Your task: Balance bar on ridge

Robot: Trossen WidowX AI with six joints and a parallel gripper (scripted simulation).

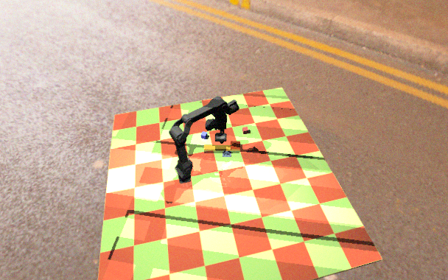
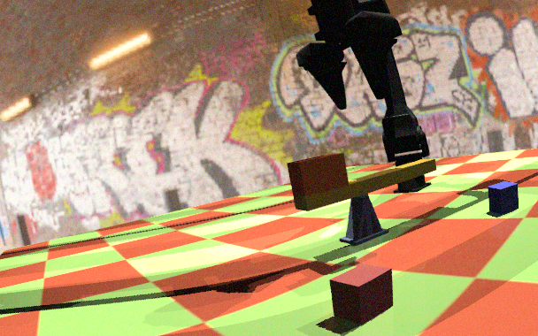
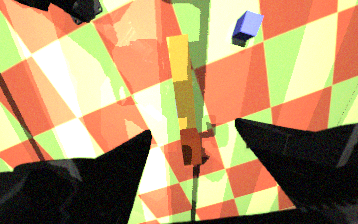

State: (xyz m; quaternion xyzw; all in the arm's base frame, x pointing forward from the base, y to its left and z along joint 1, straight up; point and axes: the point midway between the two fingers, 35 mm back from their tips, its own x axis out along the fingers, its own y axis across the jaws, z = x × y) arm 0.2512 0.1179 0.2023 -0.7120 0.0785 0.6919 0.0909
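Observation:
The yellow bar (image 1: 210, 148) (image 2: 381, 180) (image 3: 178, 60) lies across the blue-grey ridge (image 1: 227, 154) (image 2: 363, 223), with both ends clear of the table. A red-brown block (image 1: 235, 144) (image 2: 318, 178) (image 3: 191, 142) sits on one end of the bar, and the ridge is nearer that end. In the tilted the exterior view the bar looks about level with the table. The ridge is hidden in the wrist view. My gripper (image 2: 362, 103) (image 3: 192, 127) is wide open and empty, above the bar and not touching it.
A loose reddish block (image 1: 246, 130) (image 2: 360, 295) stands on the checkered table (image 1: 258, 236) (image 2: 168, 261). A small blue block (image 1: 204, 135) (image 2: 503, 200) (image 3: 247, 25) stands beyond the bar's plain end, off to one side. The arm's base (image 1: 183, 171) is on that plain-end side too.

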